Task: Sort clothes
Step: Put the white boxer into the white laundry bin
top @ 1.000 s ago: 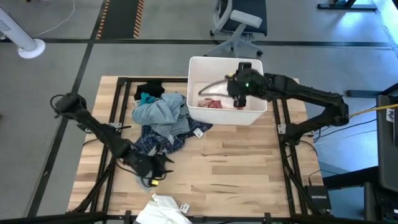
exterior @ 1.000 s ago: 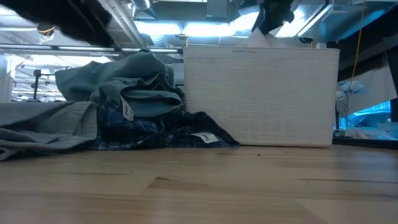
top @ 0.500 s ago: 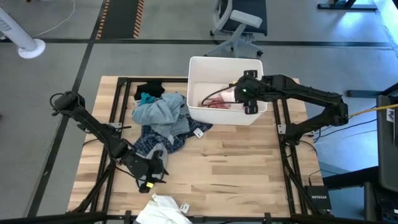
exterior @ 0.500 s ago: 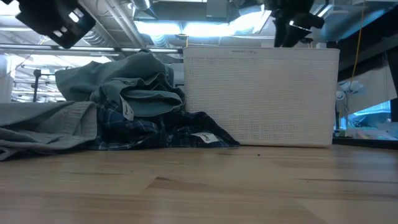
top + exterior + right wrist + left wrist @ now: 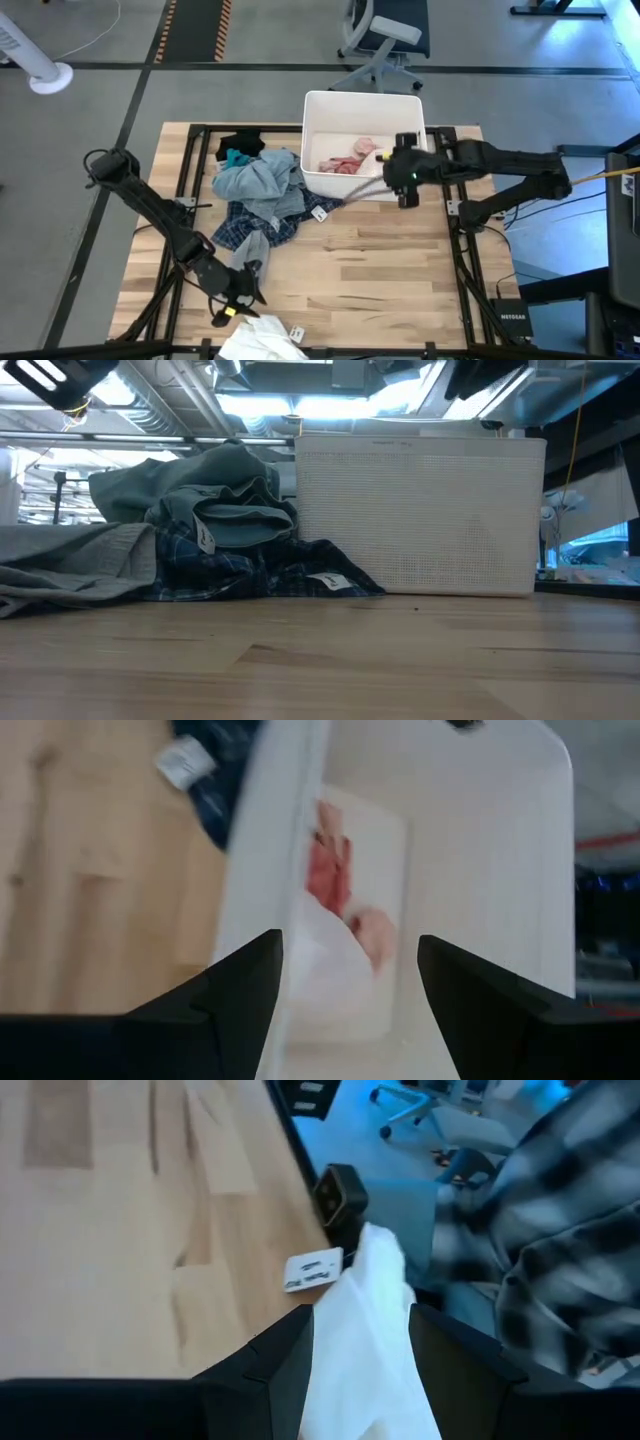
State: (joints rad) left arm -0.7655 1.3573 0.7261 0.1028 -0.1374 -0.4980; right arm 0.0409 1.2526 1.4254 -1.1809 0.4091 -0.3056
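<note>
Since a second ago, both my arms have pulled toward the table's near side. On the left, my left gripper (image 5: pixel 228 300) hovers just above the white garment (image 5: pixel 262 337) at the near edge, fingers spread with white cloth showing between them, not pinched. The blue-grey and plaid pile (image 5: pixel 262 198) lies at the table's back left. At the right, the pink garment (image 5: pixel 346 163) lies inside the white bin (image 5: pixel 314 110); my right gripper (image 5: pixel 405 186) hangs spread and empty over its near wall. I should lower the left squarely and pinch one thick fold.
</note>
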